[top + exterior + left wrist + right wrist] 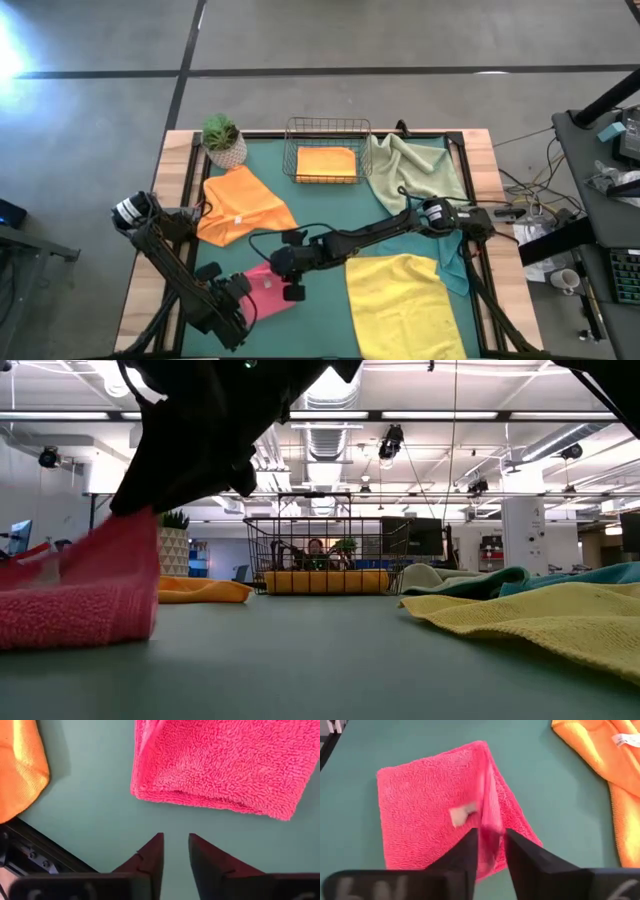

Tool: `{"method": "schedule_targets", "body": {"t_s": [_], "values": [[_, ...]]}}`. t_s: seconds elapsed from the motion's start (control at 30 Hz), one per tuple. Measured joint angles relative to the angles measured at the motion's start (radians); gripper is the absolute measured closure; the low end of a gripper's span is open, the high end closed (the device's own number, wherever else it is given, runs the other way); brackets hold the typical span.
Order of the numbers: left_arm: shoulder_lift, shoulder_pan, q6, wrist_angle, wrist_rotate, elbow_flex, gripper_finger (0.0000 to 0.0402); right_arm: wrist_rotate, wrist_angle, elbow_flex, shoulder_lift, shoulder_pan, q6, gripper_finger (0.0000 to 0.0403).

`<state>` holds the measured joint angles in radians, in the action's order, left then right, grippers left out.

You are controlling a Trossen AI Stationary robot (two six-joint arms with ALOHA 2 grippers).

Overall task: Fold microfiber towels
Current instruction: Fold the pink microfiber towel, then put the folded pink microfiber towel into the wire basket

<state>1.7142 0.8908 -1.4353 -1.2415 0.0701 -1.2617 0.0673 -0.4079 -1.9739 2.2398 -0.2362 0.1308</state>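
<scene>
While both arms hang over the pink towel (435, 815) | left gripper (175, 845) parted, empty | right gripper (490, 842) parted astride its raised fold.

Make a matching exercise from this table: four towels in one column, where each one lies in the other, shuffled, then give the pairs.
Things:
1. folded orange microfiber towel
2. pink fluffy microfiber towel
3. large yellow microfiber towel
4. pale sage green microfiber towel

Places:
A. spread flat on the mat's near right part
B. inside the wire basket
C. crumpled right of the basket
D. between the two tools, near the left arm

Pairs: 1-B, 2-D, 3-A, 4-C
</scene>
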Motion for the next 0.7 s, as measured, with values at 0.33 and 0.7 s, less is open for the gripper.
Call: {"method": "schedule_targets", "body": {"t_s": [0.33, 0.7], "values": [[0.000, 0.005, 0.046, 0.028, -0.041, -0.017, 0.0266, 0.008, -0.161, -0.055, -0.040, 0.021, -0.031, 0.0238], [0.007, 0.033, 0.160, 0.335, 0.086, -0.024, 0.0265, 0.003, -0.591, -0.089, -0.108, 0.006, -0.107, 0.0252]]}}
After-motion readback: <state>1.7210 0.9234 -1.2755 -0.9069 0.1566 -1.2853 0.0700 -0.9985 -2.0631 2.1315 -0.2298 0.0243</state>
